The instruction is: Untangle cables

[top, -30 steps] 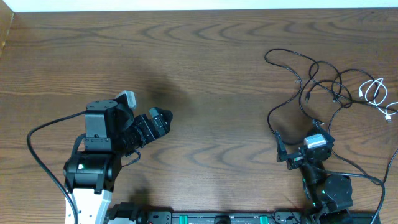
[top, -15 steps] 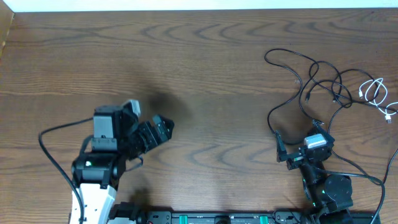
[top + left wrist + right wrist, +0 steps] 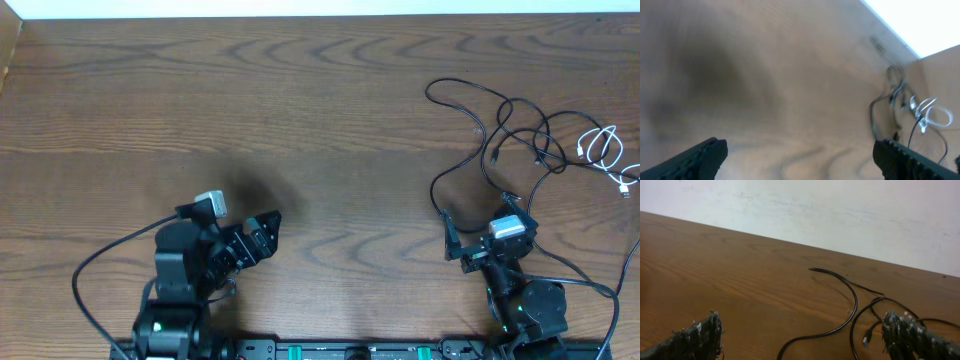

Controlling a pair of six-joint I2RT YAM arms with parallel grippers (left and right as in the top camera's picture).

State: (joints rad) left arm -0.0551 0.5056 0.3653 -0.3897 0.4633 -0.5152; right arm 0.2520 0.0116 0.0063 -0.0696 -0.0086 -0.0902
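The long black cable (image 3: 497, 128) lies in tangled loops at the right of the table. The short white cable (image 3: 604, 150) lies coiled at the far right edge, close to the black loops. My right gripper (image 3: 480, 217) is open and empty at the near end of the black cable. In the right wrist view the black cable (image 3: 850, 313) curves between the open fingers (image 3: 805, 340), and a plug (image 3: 866, 341) lies by the right finger. My left gripper (image 3: 266, 229) is open and empty, far left of the cables. Its blurred wrist view (image 3: 802, 160) shows both cables (image 3: 874, 116) in the distance.
The wooden table (image 3: 330, 110) has a white wall along its far edge. Thick black arm wires trail beside each arm base (image 3: 90, 275) at the near edge.
My left arm has pulled back toward the near edge and swung slightly right, its gripper staying open. The right arm and the cables have not moved.
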